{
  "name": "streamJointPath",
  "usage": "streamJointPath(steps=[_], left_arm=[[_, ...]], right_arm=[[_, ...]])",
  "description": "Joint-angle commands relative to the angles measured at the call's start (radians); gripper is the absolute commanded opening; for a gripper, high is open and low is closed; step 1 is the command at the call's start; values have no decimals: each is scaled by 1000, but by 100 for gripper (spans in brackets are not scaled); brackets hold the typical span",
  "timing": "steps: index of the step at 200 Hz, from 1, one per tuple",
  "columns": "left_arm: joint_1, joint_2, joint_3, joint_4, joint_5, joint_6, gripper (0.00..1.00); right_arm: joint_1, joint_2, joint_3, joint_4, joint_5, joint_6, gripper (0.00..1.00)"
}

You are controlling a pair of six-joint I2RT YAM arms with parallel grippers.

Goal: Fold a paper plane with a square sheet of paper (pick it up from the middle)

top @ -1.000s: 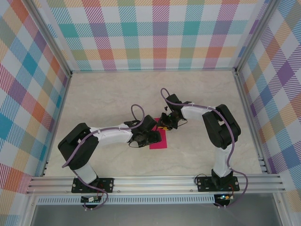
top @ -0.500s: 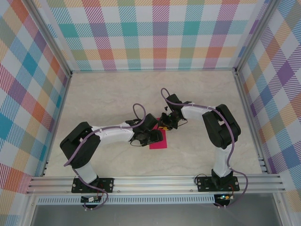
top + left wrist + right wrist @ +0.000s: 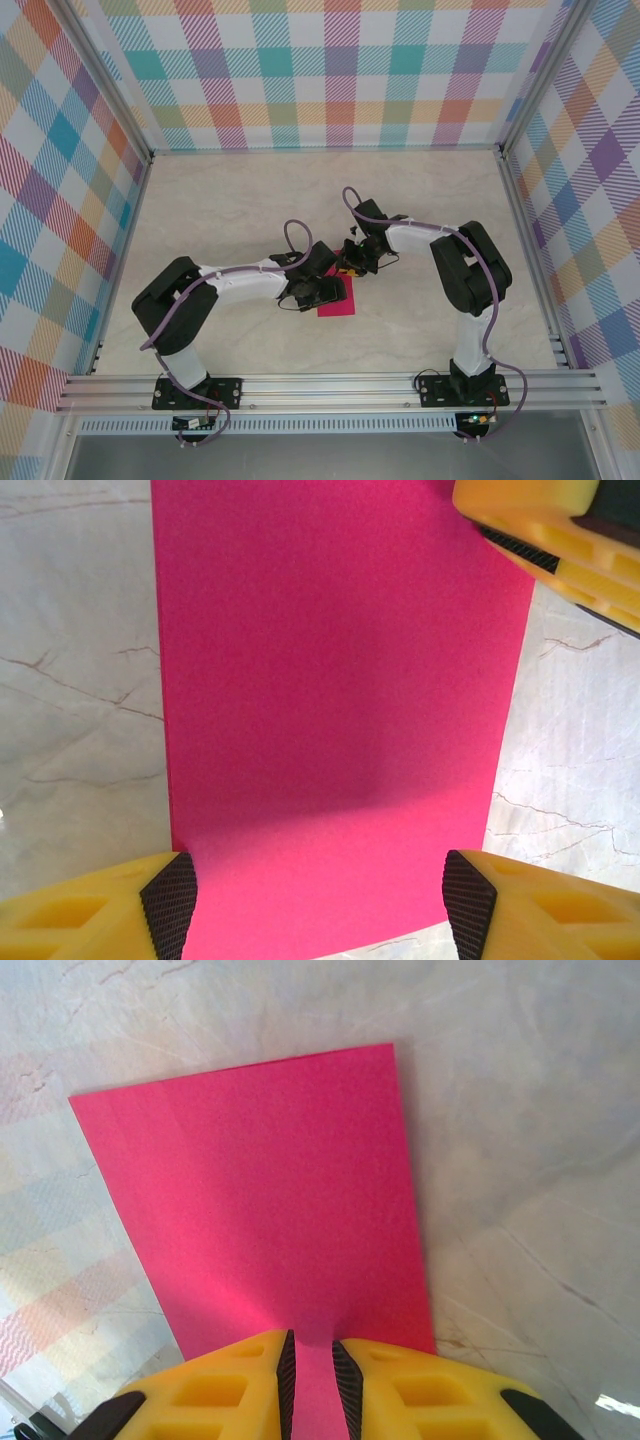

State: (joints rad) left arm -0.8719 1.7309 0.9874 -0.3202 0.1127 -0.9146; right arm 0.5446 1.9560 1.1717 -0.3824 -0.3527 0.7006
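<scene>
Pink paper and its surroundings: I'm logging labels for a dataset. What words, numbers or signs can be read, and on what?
None can be read. The magenta paper is plain and unmarked; the marbled table and plaid walls carry only patterns.

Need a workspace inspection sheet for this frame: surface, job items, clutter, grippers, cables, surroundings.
Surface: pale marbled tabletop.
Job's things: square sheet of paper, magenta, plain, lying on the tabletop between the two arms.
Clutter: nothing seen.
Grippers: left gripper open, its fingers straddling the sheet; right gripper shut on the sheet's edge.
Cables: purple cables looped along both arms.
Surroundings: plaid walls on three sides; aluminium frame along the near edge.
</scene>
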Motion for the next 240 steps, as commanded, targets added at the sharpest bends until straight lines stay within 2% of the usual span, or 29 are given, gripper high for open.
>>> streamJointPath(steps=[1, 34, 41, 94, 122, 240], left_arm=[[2, 46, 16, 9, 29, 14, 69], [2, 59, 16, 34, 39, 6, 60], [2, 58, 16, 71, 33, 5, 59], [1, 8, 15, 62, -30, 5, 51], [2, -20, 9, 65, -45, 8, 43], [3, -70, 18, 72, -10, 16, 38]], right_arm=[[9, 132, -69, -41, 126, 9, 24], [9, 131, -76, -37, 124, 10, 24], [8, 131, -79, -38, 124, 11, 24], [8, 132, -82, -35, 124, 10, 24], [8, 132, -83, -33, 123, 11, 24], [8, 141, -81, -34, 123, 10, 24]])
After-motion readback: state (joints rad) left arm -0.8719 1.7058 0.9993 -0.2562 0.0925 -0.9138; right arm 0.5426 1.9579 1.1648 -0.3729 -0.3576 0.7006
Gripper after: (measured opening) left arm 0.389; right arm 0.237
